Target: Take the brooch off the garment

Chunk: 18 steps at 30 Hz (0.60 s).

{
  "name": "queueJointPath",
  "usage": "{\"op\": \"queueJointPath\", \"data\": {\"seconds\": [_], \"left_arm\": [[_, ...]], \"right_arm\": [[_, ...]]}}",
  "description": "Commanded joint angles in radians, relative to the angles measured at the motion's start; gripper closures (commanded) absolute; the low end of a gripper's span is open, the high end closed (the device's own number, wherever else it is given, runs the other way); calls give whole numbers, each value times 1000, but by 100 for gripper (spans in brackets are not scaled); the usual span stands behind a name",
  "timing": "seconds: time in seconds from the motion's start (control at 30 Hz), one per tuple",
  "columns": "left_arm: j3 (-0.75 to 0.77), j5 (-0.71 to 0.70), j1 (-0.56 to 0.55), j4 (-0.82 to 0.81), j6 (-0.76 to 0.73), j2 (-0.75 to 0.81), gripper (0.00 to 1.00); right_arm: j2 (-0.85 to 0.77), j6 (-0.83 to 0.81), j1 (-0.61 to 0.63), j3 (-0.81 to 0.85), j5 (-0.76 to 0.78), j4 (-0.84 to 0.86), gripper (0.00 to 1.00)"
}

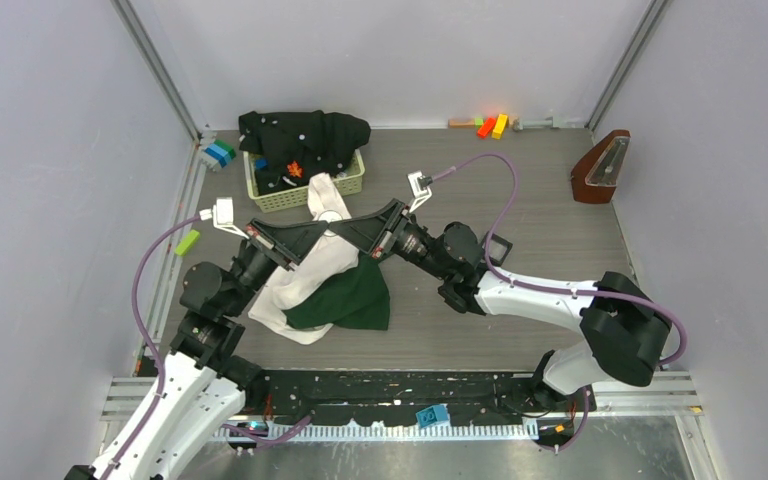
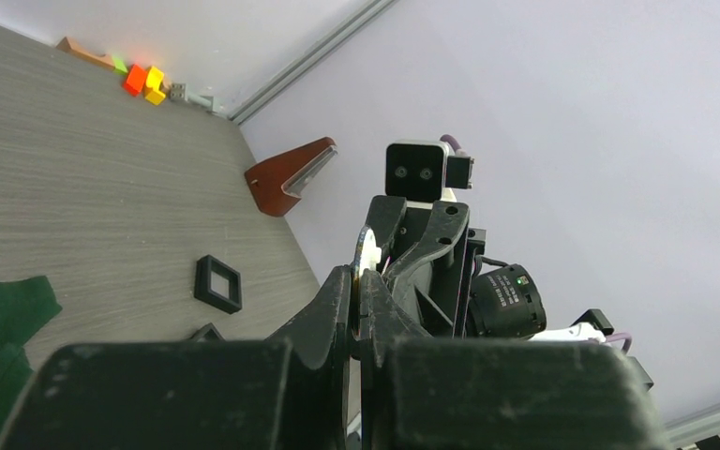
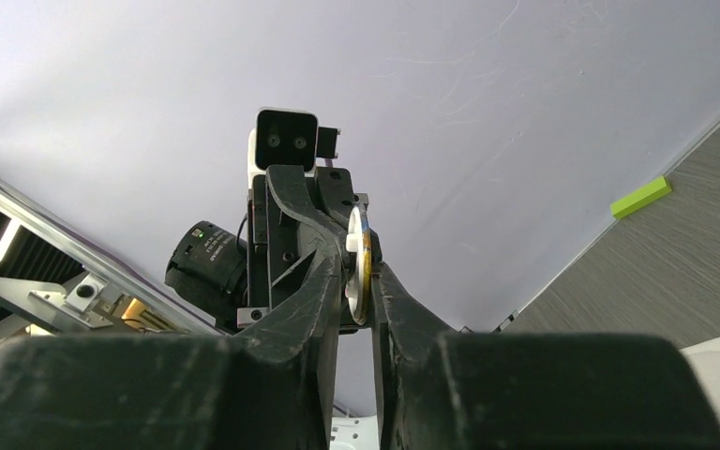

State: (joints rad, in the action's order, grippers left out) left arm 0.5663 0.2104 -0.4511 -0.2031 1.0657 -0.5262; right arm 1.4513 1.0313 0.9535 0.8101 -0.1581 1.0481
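Left hand [image 2: 357,279]: right up at the lens, clenched tight, and the thin edge of the brooch [image 2: 367,249] pokes out from between its fingertips.
Right hand [image 3: 361,279]: facing the left one tip to tip, fingers narrowly apart with the brooch disc standing between them. Whether they actually press it, I cannot tell.
Brooch: a round white disc with a gold rim, seen edge-on from both wrists and caught where the two hands meet. From above it sits over the cream part of the garment [image 1: 350,295]. Whether it is fastened to the cloth or free of it, I cannot tell.
Garment: lying crumpled on the surface [image 1: 430,340] under both hands, cream-white cloth running up toward the basket [image 1: 265,195], with the dark green part spread at the near right side.
Basket: at the far left, a black speckled garment [image 1: 305,135] heaped in it and spilling over the rim.
Black square box [image 2: 217,283]: flat on the surface, to the right of the garment, apart from it.
Metronome [image 1: 600,170]: brown, far right, beside the wall.
Coloured blocks [image 1: 491,126]: orange and yellow, along the back wall.
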Motion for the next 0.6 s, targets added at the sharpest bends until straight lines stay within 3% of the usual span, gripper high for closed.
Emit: {"op": "queueJointPath", "data": {"seconds": [0.0, 0.23, 0.57], "left_arm": [[29, 42, 0, -42, -27, -2, 100], [-13, 86, 0, -139, -139, 16, 100], [-42, 95, -1, -185, -221, 49, 100]], "right_arm": [[-8, -18, 7, 29, 22, 15, 79], [-15, 24, 7, 42, 74, -46, 92], [-38, 47, 7, 22, 181, -125, 96]]}}
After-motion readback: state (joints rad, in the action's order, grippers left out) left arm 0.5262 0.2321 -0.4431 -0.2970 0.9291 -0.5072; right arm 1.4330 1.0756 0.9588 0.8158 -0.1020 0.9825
